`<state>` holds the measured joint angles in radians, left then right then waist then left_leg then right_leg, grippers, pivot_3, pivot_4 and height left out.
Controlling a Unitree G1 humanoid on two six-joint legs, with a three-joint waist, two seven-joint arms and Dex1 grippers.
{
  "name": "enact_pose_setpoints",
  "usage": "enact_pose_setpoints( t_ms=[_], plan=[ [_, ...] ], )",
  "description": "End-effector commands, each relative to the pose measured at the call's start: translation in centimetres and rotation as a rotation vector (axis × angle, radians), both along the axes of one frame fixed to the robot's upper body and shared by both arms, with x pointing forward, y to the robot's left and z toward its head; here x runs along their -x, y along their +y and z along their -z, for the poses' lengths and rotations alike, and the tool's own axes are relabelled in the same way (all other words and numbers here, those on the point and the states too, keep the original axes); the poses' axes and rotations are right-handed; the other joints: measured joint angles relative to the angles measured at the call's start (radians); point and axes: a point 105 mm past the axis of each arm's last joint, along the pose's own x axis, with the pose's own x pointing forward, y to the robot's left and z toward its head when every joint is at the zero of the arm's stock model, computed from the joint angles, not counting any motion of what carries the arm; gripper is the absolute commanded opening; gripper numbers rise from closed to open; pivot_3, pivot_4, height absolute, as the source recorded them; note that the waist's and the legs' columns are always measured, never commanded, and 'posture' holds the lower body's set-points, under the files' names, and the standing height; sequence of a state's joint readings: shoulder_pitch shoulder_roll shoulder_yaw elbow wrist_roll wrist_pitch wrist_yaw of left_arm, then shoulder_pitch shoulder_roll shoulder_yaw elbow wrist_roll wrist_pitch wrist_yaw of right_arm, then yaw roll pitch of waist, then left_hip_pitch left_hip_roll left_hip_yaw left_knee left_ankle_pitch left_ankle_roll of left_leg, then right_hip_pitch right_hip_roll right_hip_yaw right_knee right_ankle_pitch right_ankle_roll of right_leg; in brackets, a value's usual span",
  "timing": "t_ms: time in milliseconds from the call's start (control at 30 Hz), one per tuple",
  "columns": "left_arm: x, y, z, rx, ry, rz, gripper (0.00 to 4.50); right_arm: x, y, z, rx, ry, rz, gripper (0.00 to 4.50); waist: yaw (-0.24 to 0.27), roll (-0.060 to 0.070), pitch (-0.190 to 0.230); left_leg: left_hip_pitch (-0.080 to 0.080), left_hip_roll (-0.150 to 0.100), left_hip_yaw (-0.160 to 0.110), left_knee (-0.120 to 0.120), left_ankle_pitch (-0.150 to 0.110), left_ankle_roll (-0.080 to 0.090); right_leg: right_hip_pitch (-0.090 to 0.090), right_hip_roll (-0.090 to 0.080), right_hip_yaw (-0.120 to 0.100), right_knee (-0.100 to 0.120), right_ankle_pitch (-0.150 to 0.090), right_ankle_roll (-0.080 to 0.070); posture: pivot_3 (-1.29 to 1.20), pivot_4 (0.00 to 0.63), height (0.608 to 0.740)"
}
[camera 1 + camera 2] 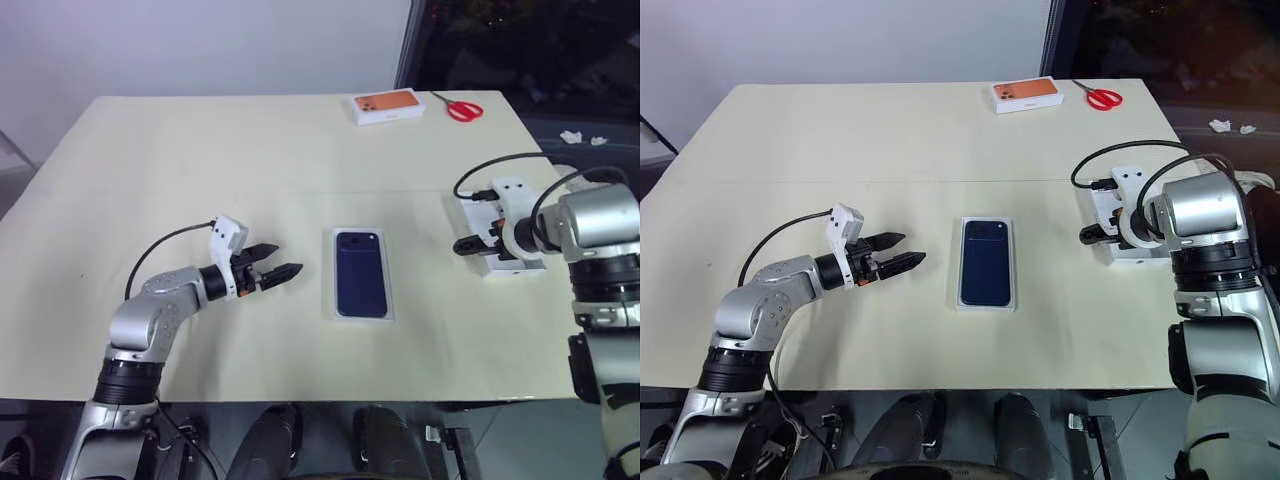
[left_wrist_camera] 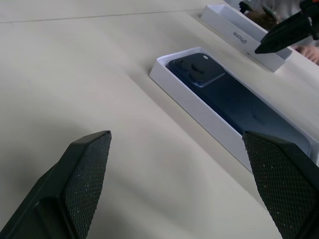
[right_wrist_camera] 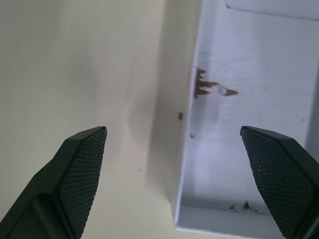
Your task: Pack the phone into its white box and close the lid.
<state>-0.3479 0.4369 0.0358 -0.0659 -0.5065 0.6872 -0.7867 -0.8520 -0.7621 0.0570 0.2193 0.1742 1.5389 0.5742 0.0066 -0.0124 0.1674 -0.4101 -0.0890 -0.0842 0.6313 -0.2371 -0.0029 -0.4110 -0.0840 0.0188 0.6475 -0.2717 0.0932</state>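
Right wrist view: the lid (image 3: 249, 124) lies open side up under the right gripper (image 3: 184, 184), waiting to be picked up.

The phone (image 1: 361, 272) already lies in the white box (image 1: 329, 300) in the middle of the table (image 1: 200, 150). The lid rests well off to the right of it. It looks light, thin and easy to bend, so pinching one long wall gently seems best. The right gripper has its jaws wide apart over the lid's near wall, holding nothing. The left gripper (image 1: 280, 273) is wide apart too, empty, beside the white box.
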Motion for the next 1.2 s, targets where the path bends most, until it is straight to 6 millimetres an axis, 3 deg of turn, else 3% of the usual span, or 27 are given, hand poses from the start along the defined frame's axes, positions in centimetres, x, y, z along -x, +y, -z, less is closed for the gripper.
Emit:
enact_pose_setpoints(
  t_ms=[33, 267, 333, 433, 500, 567, 633, 767, 900, 1033, 1200],
  plan=[
    [-0.2, 0.0, -1.5, 0.018, -0.060, -0.006, 4.50, 0.1, 0.3, 0.4, 0.017, -0.010, -0.026, 3.63, 0.000, 0.000, 0.000, 0.000, 0.000, 0.000, 0.000, 0.000, 0.000, 0.000, 0.000, 0.000, 0.000, 0.000, 0.000, 0.00, 0.150, 0.740],
    [-0.3, 0.0, -1.8, 0.021, -0.064, -0.009, 4.50, 0.5, -0.1, 2.1, 0.043, 0.007, -0.009, 0.07, -0.005, -0.001, 0.000, 0.001, 0.001, 0.000, 0.001, 0.000, 0.000, 0.001, 0.001, 0.000, 0.000, 0.000, 0.000, 0.00, 0.150, 0.740],
    [-0.3, 0.0, -1.8, 0.022, -0.062, -0.008, 4.50, 0.4, 0.3, 1.9, 0.025, 0.000, -0.009, 0.02, -0.006, -0.001, -0.001, 0.002, 0.001, 0.000, 0.001, 0.000, 0.000, 0.002, 0.001, 0.000, 0.000, 0.000, 0.000, 0.00, 0.150, 0.740],
    [-0.4, 0.2, -1.9, 0.025, -0.060, -0.012, 4.50, -0.5, 2.1, -0.1, -0.104, -0.044, 0.006, 0.02, -0.014, -0.001, -0.001, 0.002, 0.001, 0.000, 0.001, 0.000, 0.000, 0.002, 0.001, 0.000, 0.001, 0.000, 0.000, 0.00, 0.150, 0.740],
    [-0.5, 0.7, -2.1, 0.033, -0.062, -0.028, 4.50, -1.4, 4.9, -2.6, -0.217, -0.118, -0.061, 0.02, -0.026, 0.000, 0.000, 0.002, 0.001, 0.000, 0.000, 0.000, 0.000, 0.001, 0.001, 0.000, 0.001, 0.000, 0.000, 0.00, 0.150, 0.740],
    [-0.6, 1.2, -2.4, 0.046, -0.065, -0.037, 4.50, -2.0, 8.2, -5.1, -0.437, -0.188, -0.153, 0.02, -0.033, 0.000, 0.000, 0.001, 0.002, 0.001, -0.001, 0.001, -0.001, -0.001, 0.003, 0.002, 0.002, 0.000, 0.000, 0.00, 0.150, 0.740],
    [-0.6, 1.4, -2.6, 0.053, -0.065, -0.038, 4.50, -2.2, 9.5, -6.0, -0.544, -0.206, -0.188, 0.02, -0.028, 0.001, 0.000, 0.001, 0.003, 0.001, -0.002, 0.001, -0.002, -0.002, 0.004, 0.002, 0.003, 0.000, 0.000, 0.00, 0.150, 0.740],
    [-0.8, 2.3, -3.9, 0.094, -0.097, -0.061, 4.50, -0.5, 14.6, -9.3, -0.934, -0.274, -0.428, 0.02, -0.018, 0.000, 0.000, 0.000, 0.002, -0.001, -0.001, 0.001, -0.002, -0.001, 0.003, 0.000, 0.002, 0.000, 0.000, 0.00, 0.150, 0.740],
    [-0.7, 3.1, -5.3, 0.135, -0.130, -0.076, 4.50, 2.1, 17.8, -8.3, -1.098, -0.243, -0.559, 0.02, -0.017, 0.000, 0.000, 0.000, 0.001, -0.001, 0.000, 0.000, 0.000, 0.000, 0.001, 0.001, 0.002, 0.000, -0.001, 0.00, 0.150, 0.740],
    [-0.3, 3.6, -5.5, 0.128, -0.141, -0.082, 4.50, 4.5, 21.4, -8.3, -1.348, -0.186, -0.636, 0.02, -0.029, 0.001, 0.001, 0.000, 0.001, 0.000, -0.001, 0.001, 0.000, -0.002, 0.001, 0.002, 0.003, 0.000, -0.001, 0.00, 0.150, 0.740],
    [0.4, 3.6, -5.7, 0.143, -0.137, -0.076, 4.50, 6.4, 23.0, -5.7, -1.415, -0.081, -0.562, 0.02, -0.025, 0.001, 0.000, 0.000, 0.002, 0.001, -0.001, 0.001, -0.001, -0.004, 0.003, 0.003, 0.005, 0.000, -0.001, 0.00, 0.150, 0.740]
  ],
)
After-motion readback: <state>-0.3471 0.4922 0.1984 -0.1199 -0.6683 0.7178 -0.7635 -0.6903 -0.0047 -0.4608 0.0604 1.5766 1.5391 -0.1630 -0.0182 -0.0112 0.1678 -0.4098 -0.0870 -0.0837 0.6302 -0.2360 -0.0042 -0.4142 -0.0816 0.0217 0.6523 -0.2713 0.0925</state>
